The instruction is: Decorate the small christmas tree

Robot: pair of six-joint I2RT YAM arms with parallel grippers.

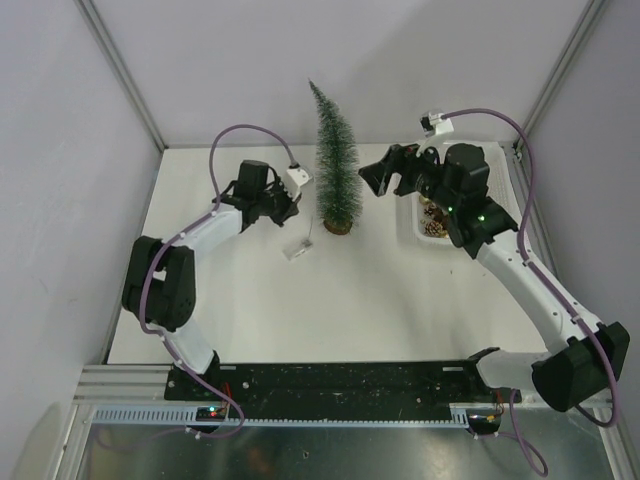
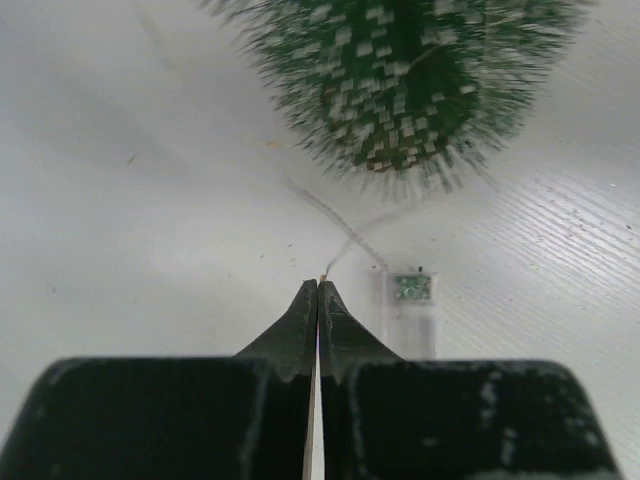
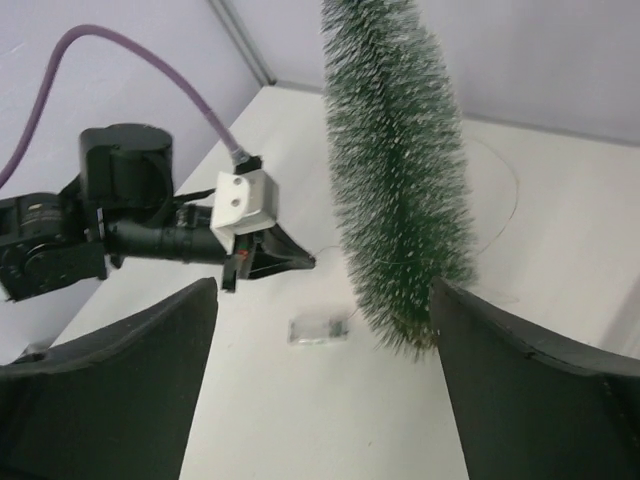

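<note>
1. Two arms flank the small christmas tree [image 1: 337,150] in the overhead view. It stands upright on its wooden base [image 1: 338,226] at the middle back of the table [image 1: 350,310]. The left gripper [image 1: 290,208] sits just beside its lower left. The right gripper [image 1: 386,178] is near its right flank and apart from it. A white basket [image 1: 420,228] lies under the right arm, its contents mostly hidden. A clear battery box [image 1: 297,250] rests near the base.

2. Left wrist view: the jaws are pressed together, and they appear to pinch a thin wire [image 2: 345,245] at their very tips. The wire runs off toward the tree's foot and the box. The treetop is cut off and the bristles are blurred. Whether the wire already touches the tree cannot be told.

3. Right wrist view: the fingers [image 3: 110,390] are spread wide with nothing between them, and the tree stands beyond the gap. A faint loop of wire lies on the table to its right. The base is hidden behind the bristles.

4. Judgement: the tree looks light and tall for its foot, so it would tip easily. Its bristles are soft and springy and give poor purchase. Steadying it low, at the base or stem, seems safest. The wire is fine and likely slippery.
</note>
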